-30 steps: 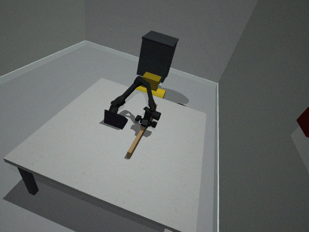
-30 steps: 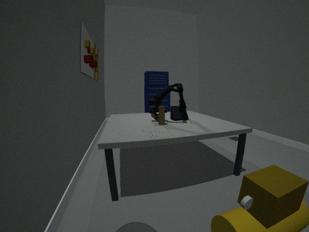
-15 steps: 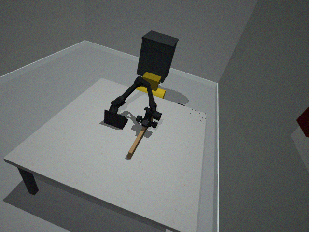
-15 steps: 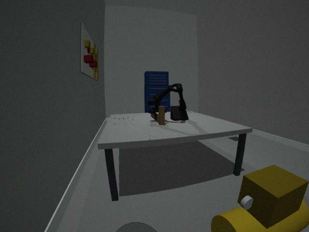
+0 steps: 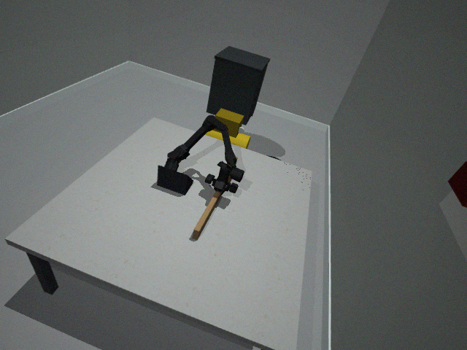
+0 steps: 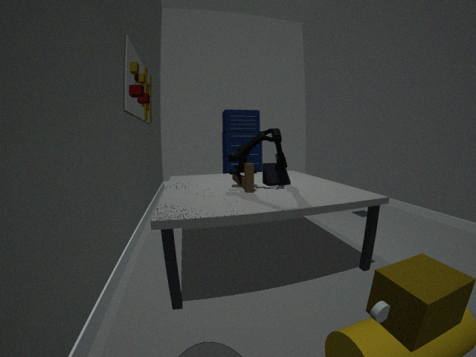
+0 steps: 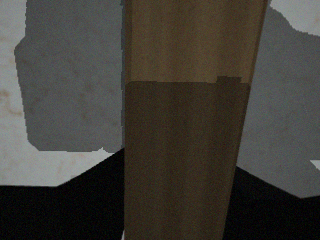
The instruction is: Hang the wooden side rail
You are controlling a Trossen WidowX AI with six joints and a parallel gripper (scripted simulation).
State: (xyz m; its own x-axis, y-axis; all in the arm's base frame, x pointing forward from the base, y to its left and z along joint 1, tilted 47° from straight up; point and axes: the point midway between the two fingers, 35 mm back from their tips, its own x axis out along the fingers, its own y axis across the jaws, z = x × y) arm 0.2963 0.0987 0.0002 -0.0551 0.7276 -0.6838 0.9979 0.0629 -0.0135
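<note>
The wooden side rail [image 5: 205,216] [image 7: 190,125] lies slanted on the table [image 5: 113,226] [image 6: 326,199], its far end resting on the top. My gripper [image 5: 220,188] [image 6: 235,176] is shut on the rail's other end, close over the table. In the wrist view the rail fills the middle between my dark fingers, its lower part in shadow. The headboard post [image 6: 249,176] stands upright just beside the gripper in the exterior view. In the top view the arm hides it. The steel hooks, the slot and the pins do not show in any view.
The arm's dark base block [image 5: 173,181] [image 6: 274,173] stands on the table beside the gripper. A dark cabinet [image 5: 237,84] and a yellow machine [image 5: 230,126] [image 6: 415,303] stand off the table behind the arm. A blue cabinet [image 6: 241,134] stands at the far wall.
</note>
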